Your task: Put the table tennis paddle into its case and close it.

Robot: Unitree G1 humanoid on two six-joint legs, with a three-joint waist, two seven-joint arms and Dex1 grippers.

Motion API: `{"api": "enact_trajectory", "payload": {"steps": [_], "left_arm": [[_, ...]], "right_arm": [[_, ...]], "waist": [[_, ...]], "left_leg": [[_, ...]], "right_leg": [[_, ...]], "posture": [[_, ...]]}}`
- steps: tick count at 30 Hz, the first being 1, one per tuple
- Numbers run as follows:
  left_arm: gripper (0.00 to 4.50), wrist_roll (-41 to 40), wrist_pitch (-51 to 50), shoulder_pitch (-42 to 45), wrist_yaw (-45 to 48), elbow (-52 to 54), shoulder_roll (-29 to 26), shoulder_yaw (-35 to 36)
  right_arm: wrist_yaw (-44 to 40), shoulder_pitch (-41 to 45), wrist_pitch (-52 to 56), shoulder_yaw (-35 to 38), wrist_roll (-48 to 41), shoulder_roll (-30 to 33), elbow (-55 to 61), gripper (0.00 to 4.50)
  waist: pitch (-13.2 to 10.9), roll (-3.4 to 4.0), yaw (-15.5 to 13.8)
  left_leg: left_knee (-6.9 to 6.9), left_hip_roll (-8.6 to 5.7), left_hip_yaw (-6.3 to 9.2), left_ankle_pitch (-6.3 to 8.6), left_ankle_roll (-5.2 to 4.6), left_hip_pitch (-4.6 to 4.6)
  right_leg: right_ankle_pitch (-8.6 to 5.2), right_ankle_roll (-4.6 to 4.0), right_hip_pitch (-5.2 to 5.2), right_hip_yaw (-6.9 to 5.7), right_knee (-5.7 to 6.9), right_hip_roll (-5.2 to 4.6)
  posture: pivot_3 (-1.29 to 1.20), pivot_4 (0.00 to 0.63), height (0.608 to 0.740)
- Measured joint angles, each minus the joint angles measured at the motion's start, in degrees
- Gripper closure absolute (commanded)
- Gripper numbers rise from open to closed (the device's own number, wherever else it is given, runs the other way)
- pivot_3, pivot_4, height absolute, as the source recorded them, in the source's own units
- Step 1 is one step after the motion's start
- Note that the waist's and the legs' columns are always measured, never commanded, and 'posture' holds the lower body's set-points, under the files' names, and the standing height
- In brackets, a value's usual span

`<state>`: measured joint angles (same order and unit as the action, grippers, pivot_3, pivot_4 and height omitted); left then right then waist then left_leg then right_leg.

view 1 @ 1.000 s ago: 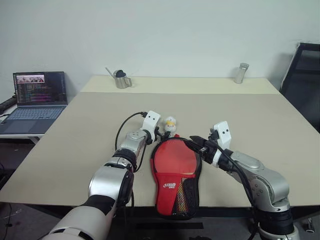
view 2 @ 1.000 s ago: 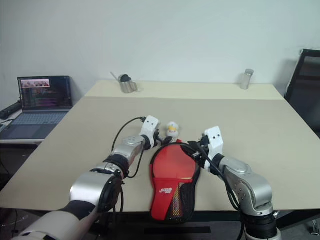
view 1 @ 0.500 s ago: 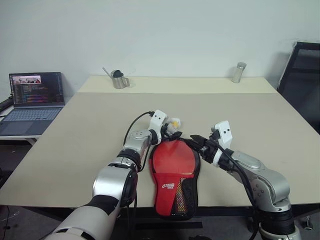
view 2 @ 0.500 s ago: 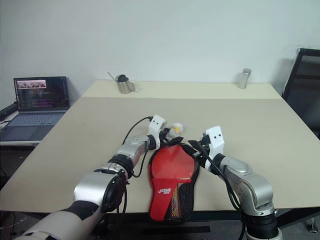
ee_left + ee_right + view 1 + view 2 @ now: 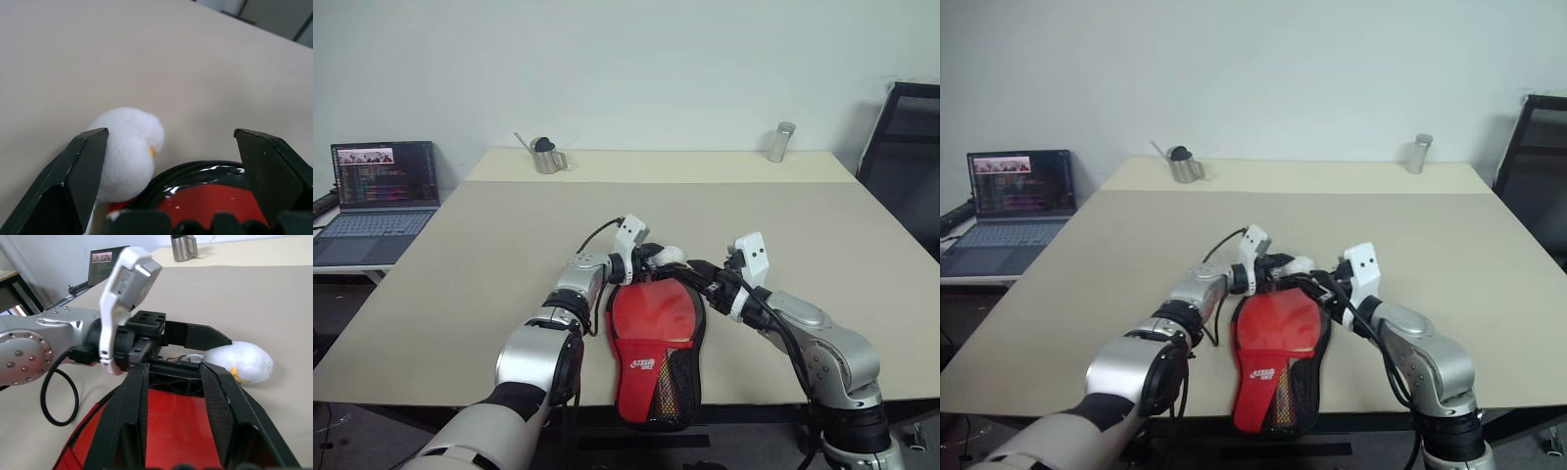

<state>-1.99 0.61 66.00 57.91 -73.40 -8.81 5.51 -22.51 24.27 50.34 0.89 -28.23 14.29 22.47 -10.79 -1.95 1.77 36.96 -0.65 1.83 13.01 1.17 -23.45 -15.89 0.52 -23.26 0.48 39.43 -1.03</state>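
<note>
My open left gripper (image 5: 171,161) hovers at the case's (image 5: 654,364) twelve o'clock rim; right gripper (image 5: 176,396) is part open beside it, steady.

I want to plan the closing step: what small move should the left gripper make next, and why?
Probably lower the left gripper slightly and close it on the black rim of the case. It stands open over that rim, and the white soft toy lies beside one finger, so avoid pinching it.
</note>
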Motion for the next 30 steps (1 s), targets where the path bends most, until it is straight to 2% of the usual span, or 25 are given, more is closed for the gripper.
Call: {"api": "enact_trajectory", "payload": {"steps": [8,9,11,16,25,30], "left_arm": [[0.00,0.6,2.4,-0.1,2.1,2.8,-5.7,-1.4],[0.00,0.8,3.3,-0.1,2.3,3.3,-6.6,-1.8],[0.00,0.8,3.9,-0.1,2.9,4.3,-8.1,-1.8],[0.00,0.0,3.8,-1.9,5.8,8.1,-9.9,-1.8],[0.00,-2.5,0.1,-7.5,6.5,13.9,-12.2,-1.2],[0.00,-4.8,-4.9,-13.0,8.8,25.0,-13.1,-1.4]], "right_arm": [[-1.4,1.5,-0.4,0.3,-0.5,1.7,-0.9,2.73],[-1.8,1.7,-0.3,0.6,-1.2,2.2,-1.0,2.34],[-3.0,2.2,0.1,1.3,-2.3,3.4,-1.3,1.87],[-5.7,3.8,0.4,2.2,-3.7,6.3,-1.6,0.06],[-7.2,4.5,0.2,1.0,-4.3,7.6,-3.1,0.02],[-8.3,7.1,0.1,0.3,-3.3,10.7,-5.6,0.02]], "waist": [[0.0,0.00,0.1],[0.0,0.00,0.1],[0.0,0.00,0.0],[0.0,0.00,0.0],[0.0,0.00,0.0],[0.0,0.01,0.1]], "left_leg": [[-0.01,0.03,0.01,0.00,0.00,0.01],[0.00,0.02,0.00,0.00,0.00,0.00],[0.00,0.01,-0.01,0.00,0.00,0.00],[0.00,0.02,0.00,0.01,-0.01,0.00],[0.04,0.05,0.00,0.01,-0.01,-0.01],[0.02,0.06,-0.01,0.01,-0.01,0.00]], "right_leg": [[0.00,0.00,-0.01,0.01,0.02,0.02],[0.00,0.00,-0.01,0.01,0.01,0.02],[0.00,-0.01,-0.01,0.03,0.00,0.01],[0.00,-0.01,-0.01,0.01,0.01,0.01],[0.01,-0.01,-0.01,0.03,0.04,0.01],[0.01,-0.02,-0.01,0.06,0.04,0.01]], "posture": [[0.00,0.150,0.740],[0.00,0.150,0.740],[0.00,0.150,0.740],[0.00,0.150,0.740],[0.00,0.150,0.740],[0.00,0.150,0.740]]}}
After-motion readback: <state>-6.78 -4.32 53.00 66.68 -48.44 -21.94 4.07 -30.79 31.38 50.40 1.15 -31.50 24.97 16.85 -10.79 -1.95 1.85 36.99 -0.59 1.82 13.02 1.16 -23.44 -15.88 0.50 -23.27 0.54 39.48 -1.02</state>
